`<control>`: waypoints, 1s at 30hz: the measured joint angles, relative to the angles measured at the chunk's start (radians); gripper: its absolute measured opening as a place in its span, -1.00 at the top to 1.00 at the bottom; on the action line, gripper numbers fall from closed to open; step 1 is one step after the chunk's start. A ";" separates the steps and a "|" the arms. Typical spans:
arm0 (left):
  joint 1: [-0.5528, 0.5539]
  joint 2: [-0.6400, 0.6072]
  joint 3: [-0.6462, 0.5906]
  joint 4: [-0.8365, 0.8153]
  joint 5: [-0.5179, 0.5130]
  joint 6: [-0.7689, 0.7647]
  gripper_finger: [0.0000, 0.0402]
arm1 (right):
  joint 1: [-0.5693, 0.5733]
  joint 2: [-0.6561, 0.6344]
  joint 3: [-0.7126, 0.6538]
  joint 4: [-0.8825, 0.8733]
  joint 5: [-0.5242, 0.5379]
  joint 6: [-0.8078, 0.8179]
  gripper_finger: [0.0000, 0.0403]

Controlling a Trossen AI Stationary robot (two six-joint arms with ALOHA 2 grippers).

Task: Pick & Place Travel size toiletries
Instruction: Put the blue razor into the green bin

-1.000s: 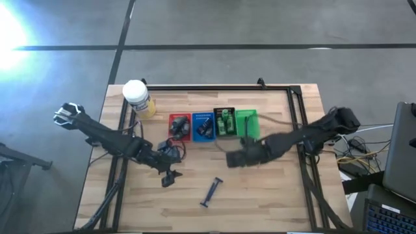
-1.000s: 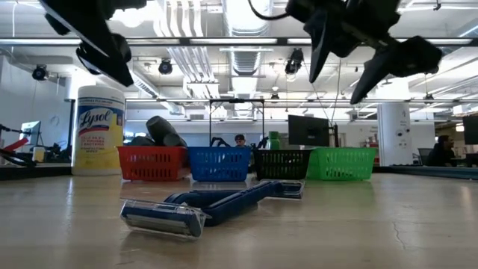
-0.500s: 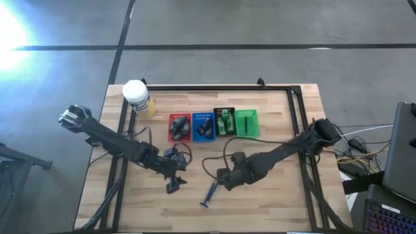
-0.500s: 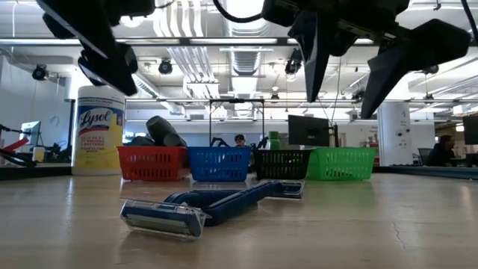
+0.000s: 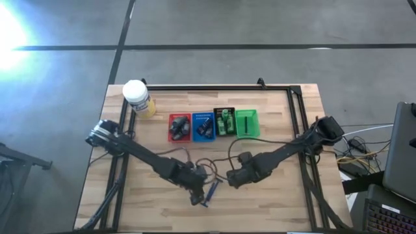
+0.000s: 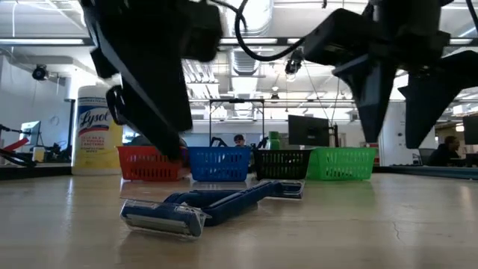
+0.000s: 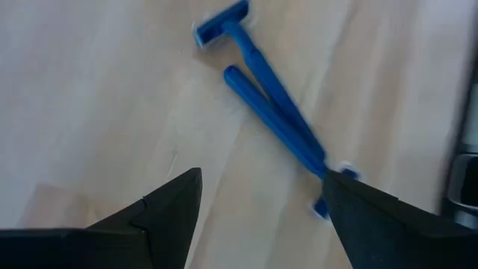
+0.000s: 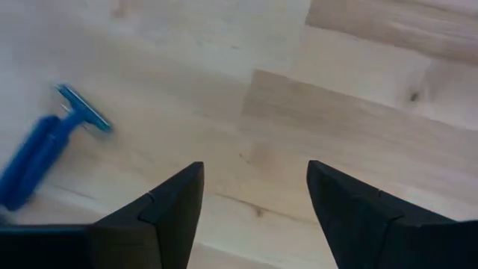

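Two blue razors (image 5: pixel 210 192) lie flat on the wooden table near its front middle, side by side with their heads at opposite ends (image 7: pixel 276 119). My left gripper (image 5: pixel 195 196) hangs open just left of and above them, slanting down, touching nothing (image 7: pixel 261 202). My right gripper (image 5: pixel 230 179) points down, open, a little right of the razors, over bare wood (image 8: pixel 254 194); one razor (image 8: pixel 45 149) shows off to the side. At table height the razors (image 6: pixel 213 208) rest below both grippers.
A row of small trays stands at the far middle: red (image 5: pixel 180 127) with dark grey items, blue (image 5: pixel 203 125), black (image 5: pixel 224 121) with green bottles, green (image 5: pixel 247 123). A white-capped yellow jar (image 5: pixel 138 99) stands at the far left. Bare wood lies right of the razors.
My left gripper has swept toward the table's right edge and down, ending beside the razors. My right gripper has come from near the green tray toward the near edge and sunk lower. The razors have not moved.
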 joint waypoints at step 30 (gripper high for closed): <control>0.020 0.256 0.390 -0.407 -0.053 -0.035 -0.40 | 0.088 -0.014 -0.041 -0.014 0.054 -0.204 -0.19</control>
